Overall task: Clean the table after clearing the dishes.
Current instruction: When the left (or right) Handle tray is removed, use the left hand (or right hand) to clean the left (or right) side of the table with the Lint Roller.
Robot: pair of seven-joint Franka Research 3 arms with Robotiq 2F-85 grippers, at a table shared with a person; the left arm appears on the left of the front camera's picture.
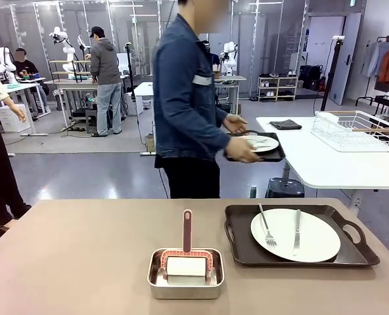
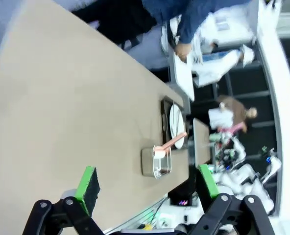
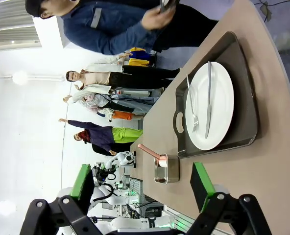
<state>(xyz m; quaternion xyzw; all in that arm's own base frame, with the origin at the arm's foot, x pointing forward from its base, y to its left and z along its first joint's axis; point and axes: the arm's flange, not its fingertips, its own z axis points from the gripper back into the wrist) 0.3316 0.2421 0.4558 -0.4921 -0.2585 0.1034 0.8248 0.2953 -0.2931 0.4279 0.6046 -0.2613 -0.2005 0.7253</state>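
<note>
Wrist views: left tool (image 2: 147, 185) and right tool (image 3: 141, 183) spread wide, empty, above the table (image 2: 61, 98); plate (image 3: 218, 105) on tray (image 3: 248, 117).

What I count from my side
Two trays (image 1: 240, 251) (image 1: 274, 156), two plates (image 1: 317, 240) (image 1: 265, 144), one fork (image 1: 267, 228), one knife (image 1: 297, 230) (the carried plate's cutlery is too small to count), one steel pan (image 1: 184, 293), one brush (image 1: 186, 231).

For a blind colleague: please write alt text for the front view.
A person holds a tray with a plate beside a white table. On the near beige table, another tray holds a white plate, fork and knife; beside it, a steel pan holds a red-handled tool.
</note>
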